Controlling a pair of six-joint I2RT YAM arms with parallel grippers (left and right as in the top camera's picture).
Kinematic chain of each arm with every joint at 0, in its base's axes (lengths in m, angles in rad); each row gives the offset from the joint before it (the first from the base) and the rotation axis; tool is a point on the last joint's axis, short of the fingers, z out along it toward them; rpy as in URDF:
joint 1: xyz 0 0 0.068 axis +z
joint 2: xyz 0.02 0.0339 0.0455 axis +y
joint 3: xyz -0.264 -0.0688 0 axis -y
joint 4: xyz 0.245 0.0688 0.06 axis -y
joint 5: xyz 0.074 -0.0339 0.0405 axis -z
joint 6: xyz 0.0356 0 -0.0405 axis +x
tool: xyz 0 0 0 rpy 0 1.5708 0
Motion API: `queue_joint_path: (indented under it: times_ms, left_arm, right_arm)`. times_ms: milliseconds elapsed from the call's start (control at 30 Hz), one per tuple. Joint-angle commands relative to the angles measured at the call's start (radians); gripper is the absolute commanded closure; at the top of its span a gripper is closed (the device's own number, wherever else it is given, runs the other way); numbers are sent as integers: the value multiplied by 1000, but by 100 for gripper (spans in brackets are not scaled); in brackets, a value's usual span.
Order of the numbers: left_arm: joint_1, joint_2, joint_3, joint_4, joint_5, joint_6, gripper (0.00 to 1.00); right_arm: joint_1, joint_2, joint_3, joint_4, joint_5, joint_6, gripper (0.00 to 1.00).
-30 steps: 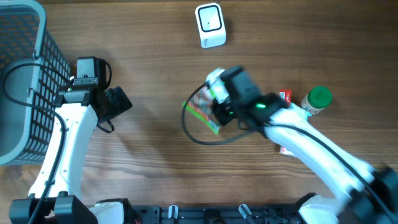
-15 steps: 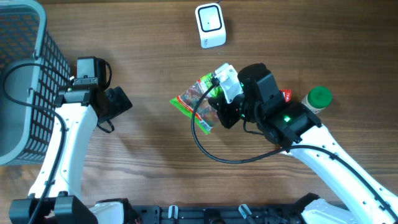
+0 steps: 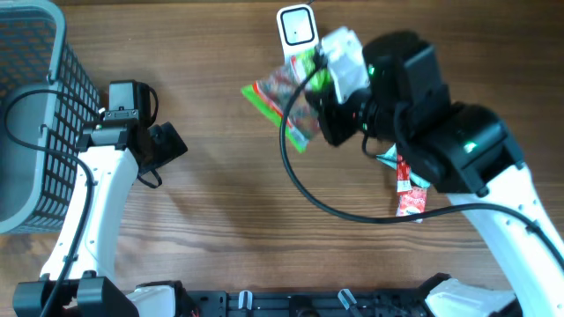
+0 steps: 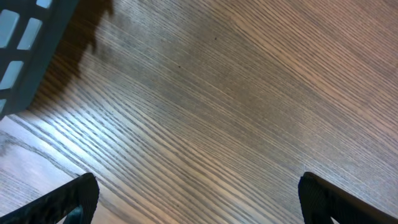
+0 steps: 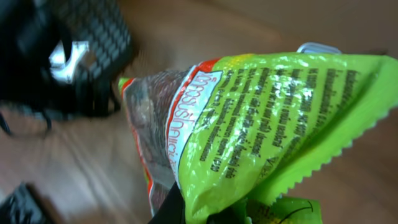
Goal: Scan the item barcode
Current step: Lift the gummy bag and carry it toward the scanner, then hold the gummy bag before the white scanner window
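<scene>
Pickup judged done: the green-and-red crinkly plastic snack packet (image 3: 280, 95) is clamped between the jaws of the right gripper (image 3: 315, 114). It is held above the wooden table (image 3: 220, 220) at 12 o'clock, just beside the white boxy barcode scanner (image 3: 297, 35), at its 7 o'clock. Only printed text is seen in the right wrist view and no barcode can be made out, so its facing cannot be told. Left to do: code presented to the scanner window, read confirmed. The left gripper (image 3: 167, 145) is parked at 9 o'clock, jaws wide apart, nothing held, near the grey plastic mesh basket (image 3: 35, 114).
</scene>
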Motion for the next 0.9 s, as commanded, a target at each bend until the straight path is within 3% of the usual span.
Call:
queue_joint_path:
  times_ms: [0,133,300,500,733,867]
  left_arm:
    - [5,-3,14,0,2,8,0]
    - [5,-3,14,0,2,8,0]
    - [5,-3,14,0,2,8,0]
    - [5,-3,14,0,2,8,0]
    - [5,-3,14,0,2,8,0]
    - [5,-3,14,0,2,8,0]
  right_arm:
    - [2,79,180,-49,179,-25,96]
    - [2,164,235,0,230,-135,96]
    - [2,307,235,109,435,-303,96]
    - [3,485,235,296,453,-489,96]
    - [2,680,235,613,567,-680,96]
    - [-7,816,235,940,709,-867,96]
